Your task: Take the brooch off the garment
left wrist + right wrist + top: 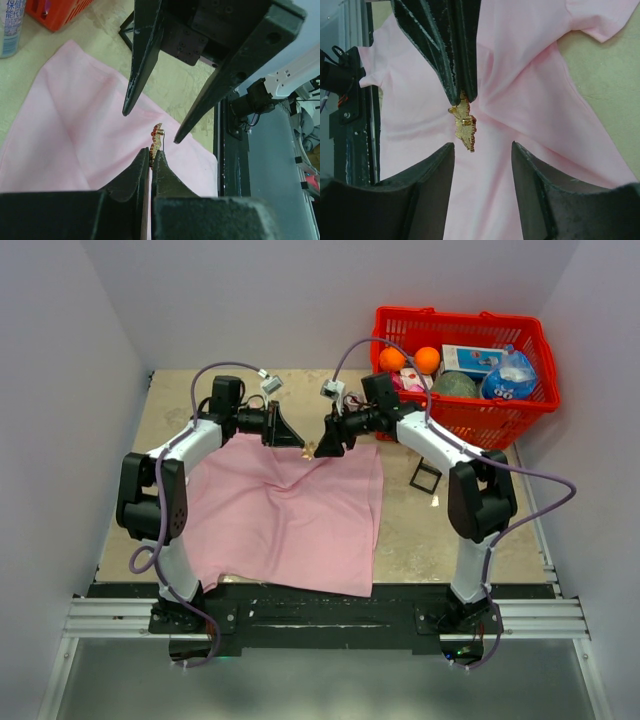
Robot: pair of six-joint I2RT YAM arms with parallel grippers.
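The pink garment (285, 515) lies spread on the table between my arms. My left gripper (297, 443) is shut on the small golden brooch (309, 449) above the garment's far edge. In the left wrist view the gripper (151, 152) pinches the brooch (157, 139) edge-on, its thin pin showing. My right gripper (326, 447) faces it, open and empty. In the right wrist view its jaws (482, 146) stand wide apart just below the hanging brooch (464, 122). Folds of the garment (520, 100) converge behind the brooch; I cannot tell if the pin is still in the cloth.
A red basket (520, 405) at the back right holds two orange fruits (410, 359), a box, a bag and a green item. A small black frame (425, 476) lies on the table by the right arm. A printed can (10, 25) stands near the basket. Walls enclose both sides.
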